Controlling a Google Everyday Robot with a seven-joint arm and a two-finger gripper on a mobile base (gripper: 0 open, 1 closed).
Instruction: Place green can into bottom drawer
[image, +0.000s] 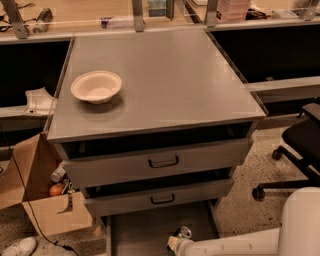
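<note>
Grey metal bottom drawer (145, 231), a wide shallow tray, stands pulled out. Small green aluminium drink can (183, 233), silver top up, is over the drawer floor, right beside the white arm's gripper (174, 244). The gripper clasps it. Cream round bowl (96, 86) sits on the grey cabinet top (170, 75).

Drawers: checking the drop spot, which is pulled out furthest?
The bottom drawer, lowest, its grey floor exposed; the gripper and green can at its near end.

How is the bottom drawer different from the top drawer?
The bottom drawer is pulled far out, showing its floor; the top drawer is barely open. The top drawer shows a dark handle; the bottom drawer shows none. Both are grey. The claw hangs over the bottom drawer.
</note>
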